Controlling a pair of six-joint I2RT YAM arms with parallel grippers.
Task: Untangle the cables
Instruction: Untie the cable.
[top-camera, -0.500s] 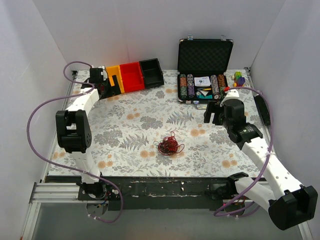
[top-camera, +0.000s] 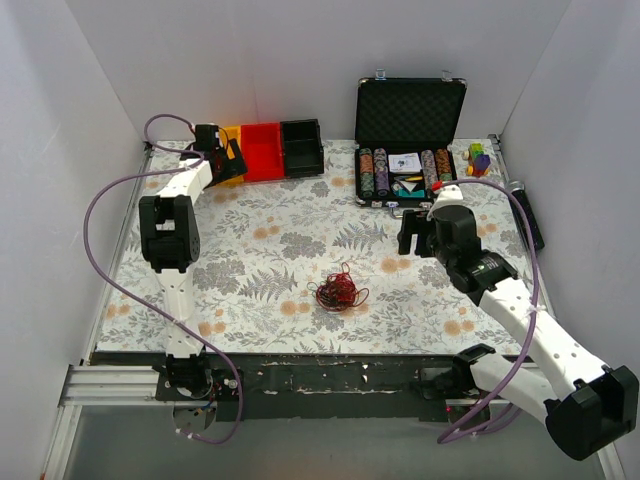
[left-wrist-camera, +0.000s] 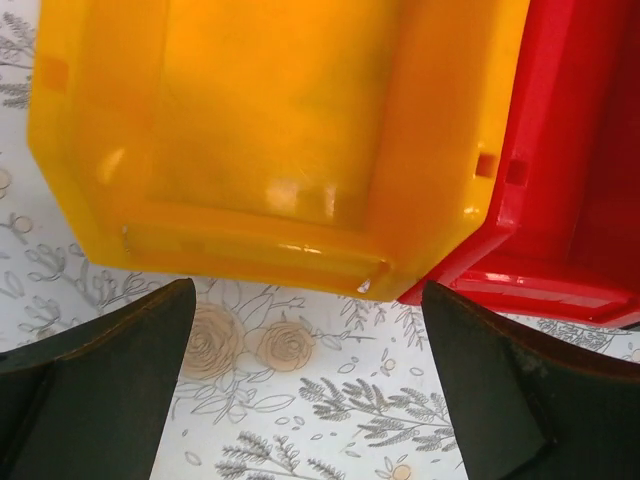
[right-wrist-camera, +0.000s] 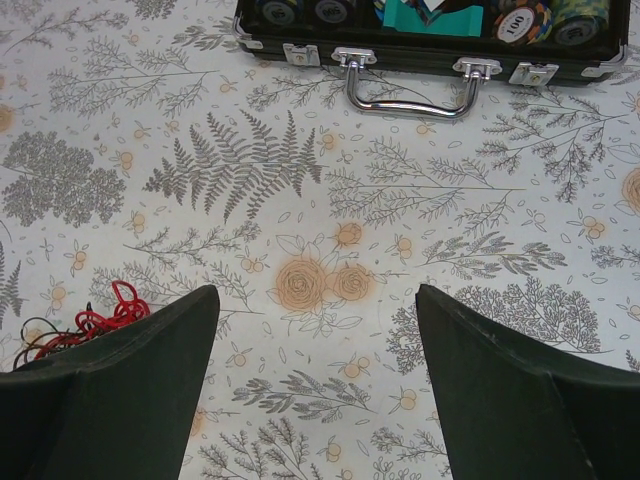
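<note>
The flowered table shows nothing sorted out yet, so I judge the job not begun. At its far side stands the open black case of poker chips. At the far left are the yellow bin, the red bin and the black bin in a row.

My left gripper hangs just before the yellow bin, fingers spread wide and holding nothing, well apart from the work. My right gripper is likewise spread wide and empty, over the table between the case and the cables. They lie in one tight red-and-black clump near the middle of the table, touched by neither gripper. Every strand is left to pull free.

I can read little writing. One chip shows a printed face, reading "100".
</note>
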